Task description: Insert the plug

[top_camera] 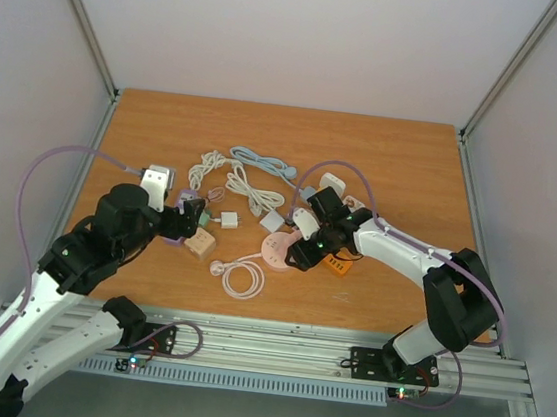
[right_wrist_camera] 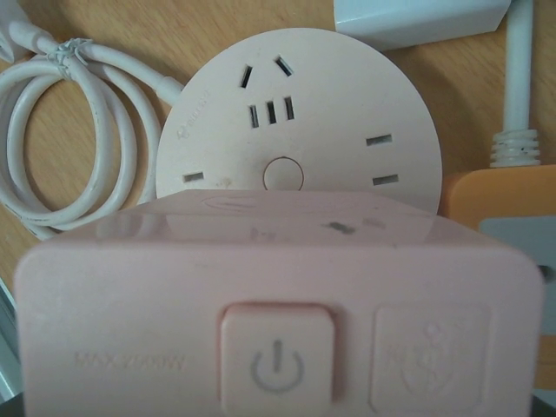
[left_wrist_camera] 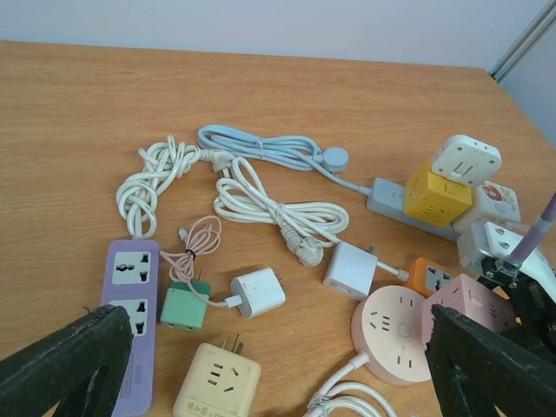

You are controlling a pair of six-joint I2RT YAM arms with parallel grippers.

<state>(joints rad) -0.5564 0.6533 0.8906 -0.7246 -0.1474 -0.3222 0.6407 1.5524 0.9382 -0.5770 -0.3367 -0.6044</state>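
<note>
My right gripper (top_camera: 305, 248) is shut on the plug, a pink cube adapter (right_wrist_camera: 278, 304) with a power button on its near face. The cube fills the lower half of the right wrist view and hides the fingers there. Just beyond it lies the round pink socket (right_wrist_camera: 300, 113) (top_camera: 276, 250) flat on the table, its slots facing up. The left wrist view shows the cube (left_wrist_camera: 456, 306) at the socket's (left_wrist_camera: 395, 334) right edge. My left gripper (left_wrist_camera: 278, 320) (top_camera: 192, 221) hangs open over the table to the left, holding nothing.
Under my left gripper lie a purple power strip (left_wrist_camera: 130, 295), a cream adapter (left_wrist_camera: 217, 382), a green adapter (left_wrist_camera: 185, 308) and a white charger (left_wrist_camera: 259, 293). An orange socket (right_wrist_camera: 512, 208) and a white cable coil (right_wrist_camera: 61, 139) flank the round socket. Coiled cables (left_wrist_camera: 278, 208) lie farther back.
</note>
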